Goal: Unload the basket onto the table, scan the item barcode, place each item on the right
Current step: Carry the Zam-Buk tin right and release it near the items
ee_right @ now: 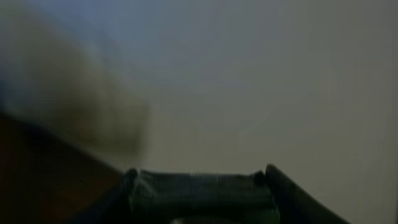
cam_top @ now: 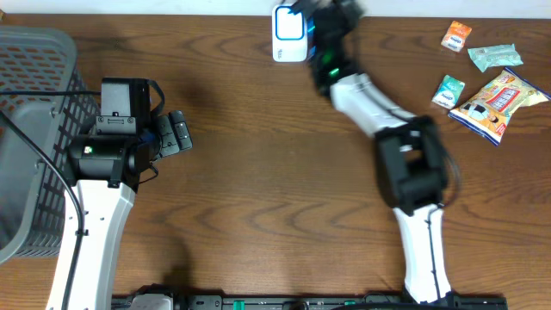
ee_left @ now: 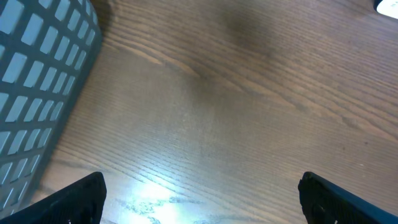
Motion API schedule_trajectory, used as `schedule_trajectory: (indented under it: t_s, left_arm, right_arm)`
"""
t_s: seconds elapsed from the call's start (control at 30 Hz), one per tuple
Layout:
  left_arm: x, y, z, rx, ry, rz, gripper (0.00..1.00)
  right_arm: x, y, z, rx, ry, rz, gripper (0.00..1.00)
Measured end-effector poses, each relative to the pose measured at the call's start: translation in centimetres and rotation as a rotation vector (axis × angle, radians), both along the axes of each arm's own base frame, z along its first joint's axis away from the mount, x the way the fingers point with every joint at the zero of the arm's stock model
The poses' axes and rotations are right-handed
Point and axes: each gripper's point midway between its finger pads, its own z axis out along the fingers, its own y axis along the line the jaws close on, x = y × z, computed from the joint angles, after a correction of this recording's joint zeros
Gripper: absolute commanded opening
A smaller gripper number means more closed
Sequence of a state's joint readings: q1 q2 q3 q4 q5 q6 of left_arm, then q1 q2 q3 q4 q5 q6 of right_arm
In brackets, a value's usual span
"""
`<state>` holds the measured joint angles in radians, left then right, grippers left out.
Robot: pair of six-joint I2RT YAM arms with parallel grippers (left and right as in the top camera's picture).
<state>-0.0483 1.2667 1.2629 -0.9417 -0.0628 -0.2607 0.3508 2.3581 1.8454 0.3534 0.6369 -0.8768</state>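
Evidently mid-presentation. Found right fingers clamped on a greenish packet, held up at the far edge of the tabletop, just beside the white scanner with its blue face. Found left fingers spread wide and holding nothing, low over bare wood next to the grey basket. Could not tell the barcode side from the blurred wrist view.

Judged best to turn the wrist slowly, keep the printed side square to the blue window, hold the packet flat to avoid creasing the film, and pause rather than sweep. Reckoned glare off shiny wrap the likeliest cause of a missed read.

Logged a dark wood-grain surface, with one bright reflection under the left wrist. Counted several more snack packets close together at the right. Saw little of the room: only a pale, featureless backdrop past the packet.
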Motion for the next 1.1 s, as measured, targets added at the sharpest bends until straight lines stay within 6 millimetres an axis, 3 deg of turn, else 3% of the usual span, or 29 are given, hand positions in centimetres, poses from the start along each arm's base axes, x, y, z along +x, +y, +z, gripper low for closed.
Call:
schedule_trajectory:
  t_s: [0.1, 0.2, 0.3, 0.37, 0.47, 0.5, 0.53, 0.73, 0.93, 1.03, 1.1]
  left_arm:
    - [0.0, 0.0, 0.0, -0.001, 0.000, 0.000, 0.98]
    - [0.0, 0.0, 0.0, -0.001, 0.000, 0.000, 0.98]
    - [0.0, 0.0, 0.0, 0.000, 0.000, -0.001, 0.98]
    - [0.0, 0.0, 0.0, 0.000, 0.000, 0.000, 0.98]
    - [0.0, 0.0, 0.0, 0.000, 0.000, 0.000, 0.98]
    - [0.0, 0.0, 0.0, 0.000, -0.001, 0.000, 0.98]
    - [0.0, 0.0, 0.0, 0.000, 0.000, 0.000, 0.98]
    - [0.0, 0.0, 0.0, 0.000, 0.000, 0.000, 0.98]
    - [0.0, 0.0, 0.0, 0.000, 0.000, 0.000, 0.98]
    - [0.0, 0.0, 0.0, 0.000, 0.000, 0.000, 0.98]
    - [0.0, 0.0, 0.0, 0.000, 0.000, 0.000, 0.98]
  right_arm:
    - [-0.6, -7.1, 3.7, 0.029, -0.007, -0.146, 0.42]
    - [-2.1, -14.8, 5.1, 0.040, 0.024, -0.323, 0.48]
    - [-4.3, -21.5, 2.7, 0.045, 0.150, -0.475, 0.51]
    - [-6.2, -25.2, -0.3, 0.071, 0.254, -0.565, 0.54]
    - [-8.3, -28.7, -3.4, 0.142, 0.335, -0.650, 0.68]
    - [-8.8, -29.5, -3.8, 0.168, 0.341, -0.671, 0.89]
    - [-9.1, -30.1, -4.0, 0.193, 0.336, -0.688, 0.99]
    - [-9.9, -31.9, -4.5, 0.295, 0.286, -0.751, 0.99]
    - [-10.2, -31.1, -4.5, 0.372, 0.269, -0.760, 0.99]
    - [-10.5, -29.5, -2.2, 0.460, 0.250, -0.708, 0.99]
    - [-11.3, -28.2, 0.7, 0.524, 0.229, -0.660, 0.99]
